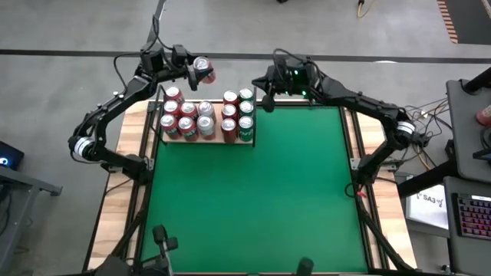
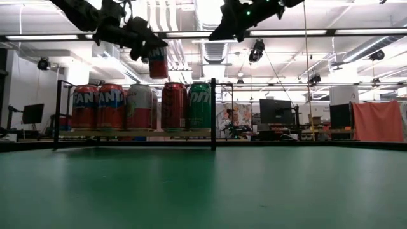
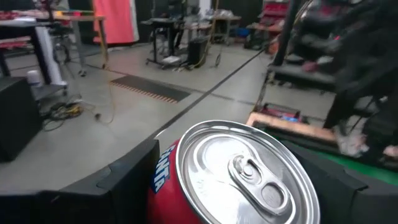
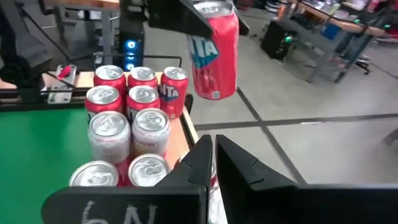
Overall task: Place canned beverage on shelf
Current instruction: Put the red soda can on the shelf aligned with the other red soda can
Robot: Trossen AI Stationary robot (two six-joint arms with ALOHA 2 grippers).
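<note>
Right now my left gripper (image 1: 193, 69) has its fingers spread wide around a red can (image 1: 203, 70), clamped on its sides and carrying it in the air. Seen from above, the can hangs past the table's far edge, beyond the shelf (image 1: 205, 140) rather than over it; at table height it floats above the tops of the cans already standing there (image 2: 137, 106). My wrist camera looks down on its silver lid and pull tab, with a dark finger (image 3: 127, 174) on either side.

The shelf sits at the far left of the green felt (image 1: 253, 199), and most of it is taken. I count roughly thirteen cans in tight rows, red, silver and three green, though from above I can't be sure how much free space is left at the back.

My right gripper (image 1: 267, 90) waits just beside the shelf's right end, fingers pressed together and holding nothing.

What worries me is the descent. The can has to come back over the panel and drop into a narrow gap, and if I lower it off line its base will land on a neighbour's rim and tip, or my wide fingers will knock the standing cans. The black upright rods (image 2: 213, 113) could also catch a finger. Letting go where it hangs now would send it to the floor.
</note>
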